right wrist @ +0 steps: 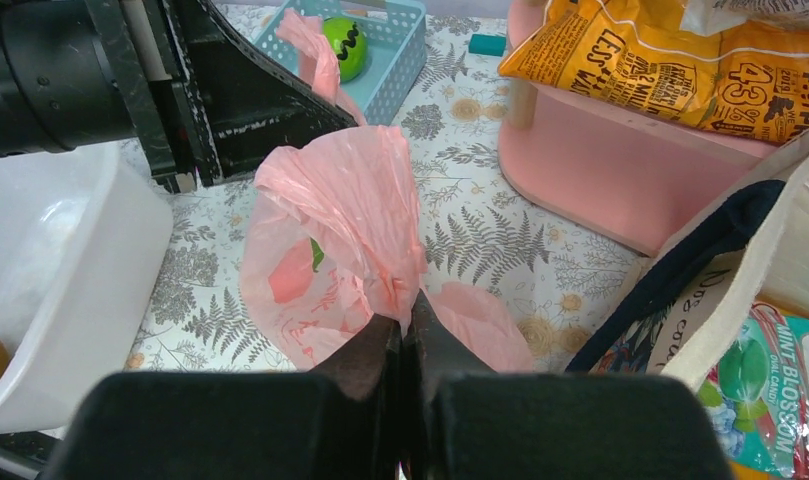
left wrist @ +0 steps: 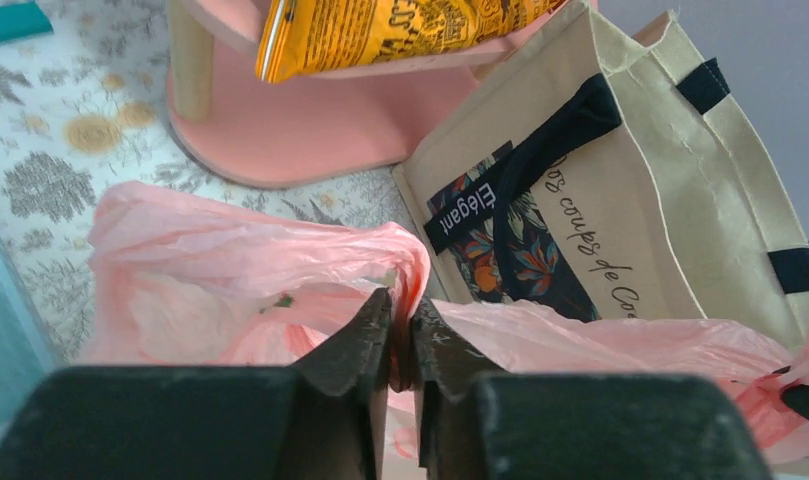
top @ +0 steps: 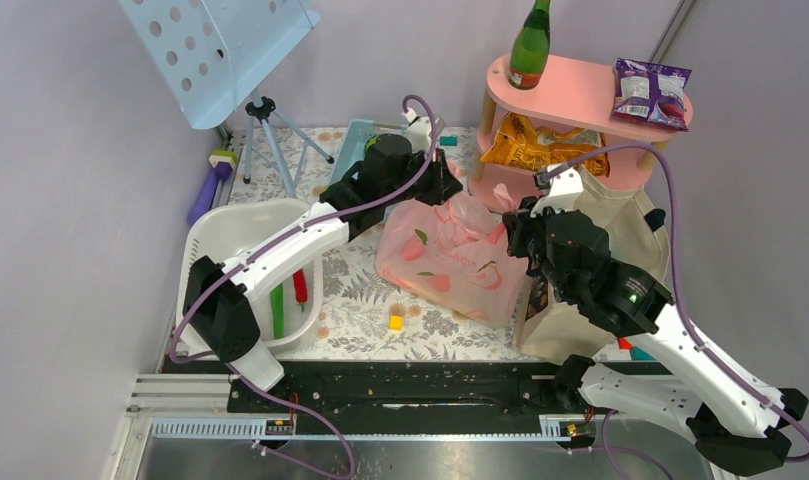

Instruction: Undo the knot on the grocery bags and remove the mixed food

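Only the right wrist view looks into the tote (right wrist: 805,210), where a mint candy packet (right wrist: 780,390) lies. It also catches a green ball (right wrist: 342,45) in a blue basket (right wrist: 405,55). Both wrist views show the tote's script lettering.

The top view gives the layout: the pink bag (top: 445,260) sits mid-tabletop (top: 365,305), with the tote just beside it at 3 o'clock and the pink shelf (top: 570,90) at 1 o'clock.

The left arm extends from its base toward 1 o'clock and meets the bag's top from 10 o'clock. The right arm bends toward 11 o'clock and meets it from 3 o'clock.

The left pincer (left wrist: 402,315) is clamped on a fold of the bag's film. The right pincer (right wrist: 405,325) is closed tight, pinching the film too.
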